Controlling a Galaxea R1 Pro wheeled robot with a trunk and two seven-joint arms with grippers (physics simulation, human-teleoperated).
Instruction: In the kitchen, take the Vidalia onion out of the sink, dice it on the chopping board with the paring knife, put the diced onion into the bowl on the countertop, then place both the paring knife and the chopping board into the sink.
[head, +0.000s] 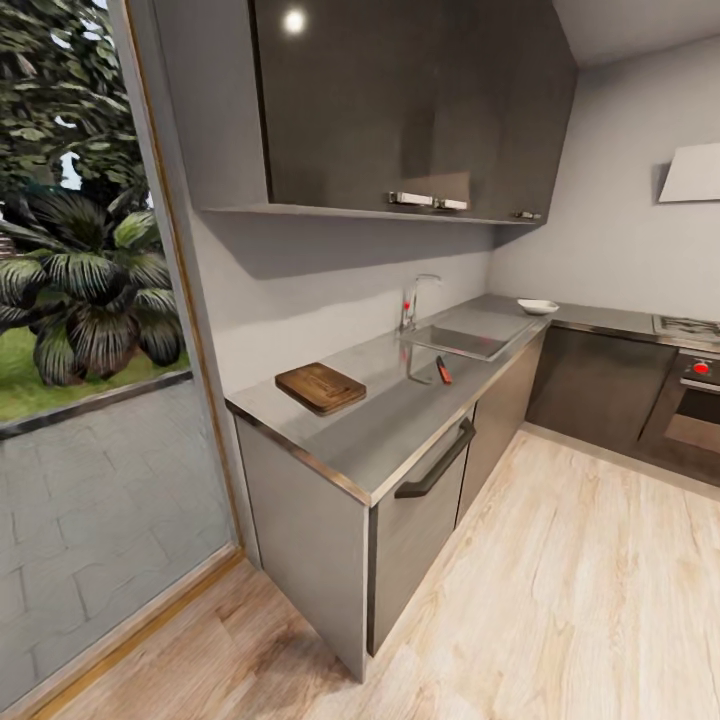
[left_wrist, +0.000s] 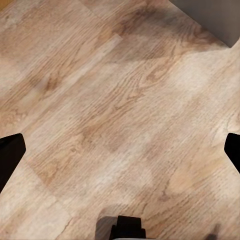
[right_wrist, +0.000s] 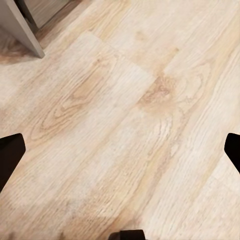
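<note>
Approach to the kitchen countertop (head: 390, 420); no task step is judged done yet.
Taking the sink (head: 468, 342) as landmark: the paring knife (head: 443, 369) lies just beside it, the chopping board (head: 320, 387) nearer the window, the bowl (head: 538, 306) beyond. The onion cannot be made out. Both grippers, left (left_wrist: 120, 150) and right (right_wrist: 120, 150), hang spread wide and empty over the floor (head: 560, 600).

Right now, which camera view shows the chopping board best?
The head view shows it best: the chopping board lies flat on the countertop, whole and unobstructed, on the window side of the sink. The left wrist and right wrist views look down at the wooden floor, so they give nothing of the board.
</note>
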